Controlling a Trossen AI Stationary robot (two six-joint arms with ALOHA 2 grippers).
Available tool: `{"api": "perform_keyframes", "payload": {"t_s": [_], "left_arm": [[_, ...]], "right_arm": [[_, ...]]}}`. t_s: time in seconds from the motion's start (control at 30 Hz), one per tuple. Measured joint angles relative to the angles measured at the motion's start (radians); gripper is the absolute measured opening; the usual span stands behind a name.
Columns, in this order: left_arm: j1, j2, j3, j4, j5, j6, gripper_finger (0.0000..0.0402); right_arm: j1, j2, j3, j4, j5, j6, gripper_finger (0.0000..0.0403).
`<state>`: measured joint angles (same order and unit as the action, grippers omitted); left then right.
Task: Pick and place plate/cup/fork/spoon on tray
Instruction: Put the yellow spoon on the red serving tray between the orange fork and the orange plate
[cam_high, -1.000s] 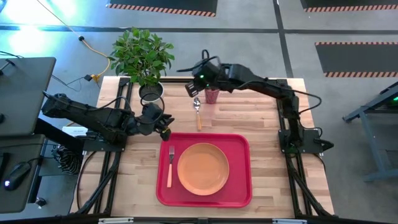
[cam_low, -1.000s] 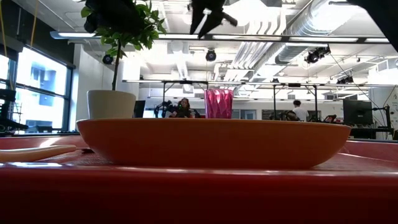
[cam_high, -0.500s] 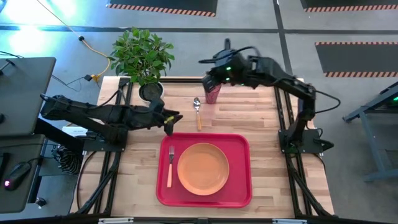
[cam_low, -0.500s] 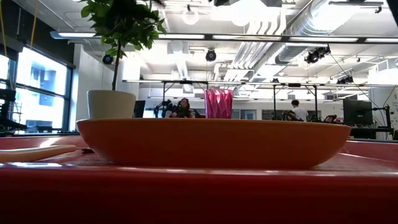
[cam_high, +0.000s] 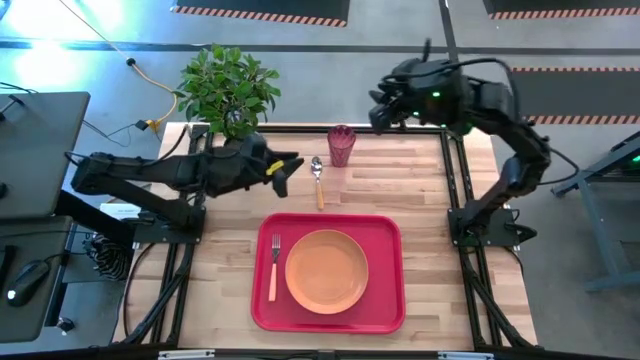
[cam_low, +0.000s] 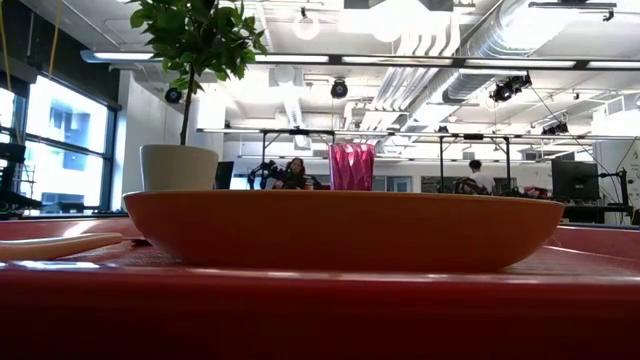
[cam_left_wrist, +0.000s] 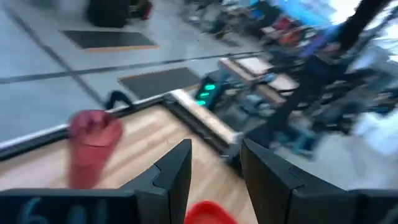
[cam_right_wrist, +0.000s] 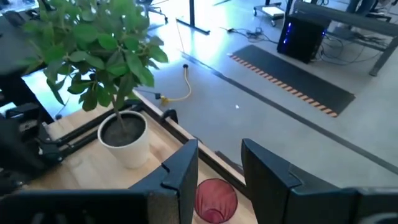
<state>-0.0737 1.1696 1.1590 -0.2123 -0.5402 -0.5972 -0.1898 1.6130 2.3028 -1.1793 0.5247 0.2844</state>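
The red tray lies at the table's near middle. The orange plate and the fork lie flat in it. The spoon lies on the table just beyond the tray, its bowl toward the far edge. The pink cup stands upright near the far edge; it also shows in the low view. My left gripper hovers open and empty just left of the spoon's bowl. My right gripper is open and empty, raised beyond the far edge, right of the cup.
A potted plant in a white pot stands at the far left corner, close behind my left arm. Bare wood lies right of the spoon and on both sides of the tray. People and desks show in the room behind.
My left gripper has gone from the tray's far left corner toward the far edge and a little right, ending beside the spoon's bowl. My right gripper has drawn away from above the spoon and cup, up and toward the table's right and far edge.
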Motion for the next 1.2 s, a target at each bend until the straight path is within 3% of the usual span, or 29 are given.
{"api": "perform_keyframes", "payload": {"t_s": [0.13, 0.27, 0.67, 1.2], "left_arm": [[0.030, 0.094, 0.109, -0.179, -0.056, -0.089, 0.0127], [0.057, 0.197, 0.169, -0.299, -0.041, -0.198, 0.0127], [0.101, 0.443, 0.178, -0.310, 0.050, -0.418, 0.0126], [0.185, 0.661, 0.178, -0.325, 0.151, -0.494, 0.0126]], "right_arm": [[0.000, -0.043, 0.000, -0.027, -0.004, -0.005, 0.0114], [0.000, -0.068, 0.000, -0.075, -0.005, -0.005, 0.0114], [0.000, -0.076, 0.000, -0.236, -0.011, -0.042, 0.0114], [0.000, -0.076, 0.000, -0.298, -0.018, -0.043, 0.0114]]}}
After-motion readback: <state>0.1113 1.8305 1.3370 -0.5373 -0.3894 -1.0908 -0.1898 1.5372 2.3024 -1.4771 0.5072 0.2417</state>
